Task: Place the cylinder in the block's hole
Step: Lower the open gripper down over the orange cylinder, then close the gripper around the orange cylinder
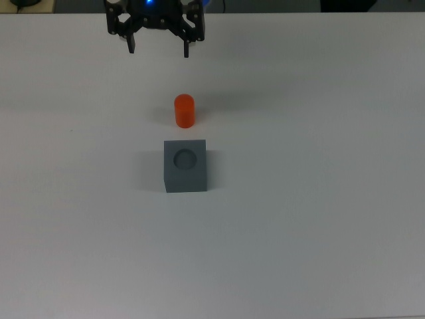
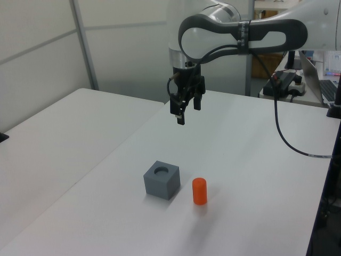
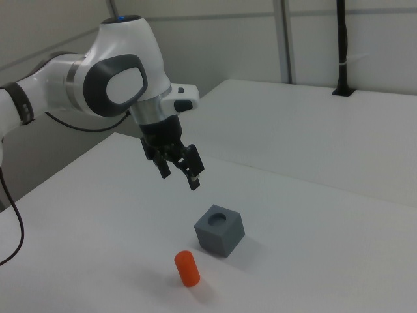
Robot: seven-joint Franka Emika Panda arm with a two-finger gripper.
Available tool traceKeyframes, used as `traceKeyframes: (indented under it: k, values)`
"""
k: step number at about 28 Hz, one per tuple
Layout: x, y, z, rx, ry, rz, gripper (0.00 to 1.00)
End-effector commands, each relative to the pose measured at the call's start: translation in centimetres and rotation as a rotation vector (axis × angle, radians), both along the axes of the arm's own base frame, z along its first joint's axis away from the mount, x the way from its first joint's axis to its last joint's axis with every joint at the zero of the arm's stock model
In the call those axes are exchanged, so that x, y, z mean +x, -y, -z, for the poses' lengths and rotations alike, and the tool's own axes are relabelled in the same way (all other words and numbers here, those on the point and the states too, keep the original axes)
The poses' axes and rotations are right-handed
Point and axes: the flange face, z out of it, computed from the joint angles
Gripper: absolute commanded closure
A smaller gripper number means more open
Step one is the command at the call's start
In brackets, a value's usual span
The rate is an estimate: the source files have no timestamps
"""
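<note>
The small orange cylinder stands upright on the white table, just beyond the dark grey block as the top view shows them. There is a small gap between the two. The block's round hole faces up and has nothing in it. My gripper hangs open in the air near the top view's upper edge, well away from both, with nothing between its fingers. In the left view the cylinder is right of the block, and the gripper is high behind them. In the right view the gripper is above and left of the block and the cylinder.
A black cable trails from the arm over the table at the left view's right. A laptop and other gear sit past that table edge. A second white table adjoins in the right view, with a black post on it.
</note>
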Motion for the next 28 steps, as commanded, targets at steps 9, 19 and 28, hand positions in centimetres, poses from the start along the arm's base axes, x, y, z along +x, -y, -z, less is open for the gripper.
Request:
traceKeyframes:
  k: [9, 19, 28]
  values:
    - [-3.2, -0.2, 3.6, 0.038, -0.004, 0.016, 0.00]
    - [-4.6, -1.3, 14.4, 0.029, 0.039, -0.012, 0.00]
    - [-4.4, -1.4, 18.9, 0.025, 0.009, -0.048, 0.00]
